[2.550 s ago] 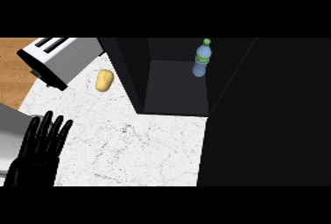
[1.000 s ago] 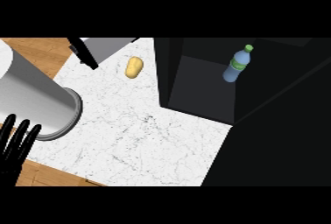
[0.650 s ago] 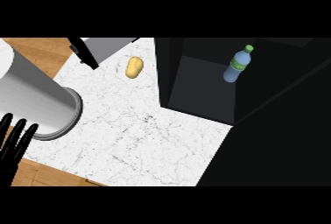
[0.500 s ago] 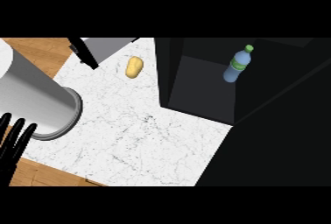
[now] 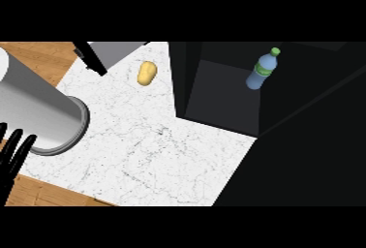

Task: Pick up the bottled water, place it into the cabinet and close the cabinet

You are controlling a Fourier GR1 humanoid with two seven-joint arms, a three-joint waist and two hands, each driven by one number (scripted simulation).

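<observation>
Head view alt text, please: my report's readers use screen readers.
A bottled water stands inside a dark open cabinet at upper right of a white marble counter. A yellow potato lies near a toaster at the top, a grey cylindrical container stands at the left side, and the left hand shows open at the left edge.

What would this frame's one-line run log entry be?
bottled water: upright inside cabinet | cabinet: open | left hand: open, lower left edge | right hand: out of view

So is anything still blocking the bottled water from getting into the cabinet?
No. The bottled water already stands inside the open cabinet. No right hand shows; the left hand rests open at the left edge.
</observation>
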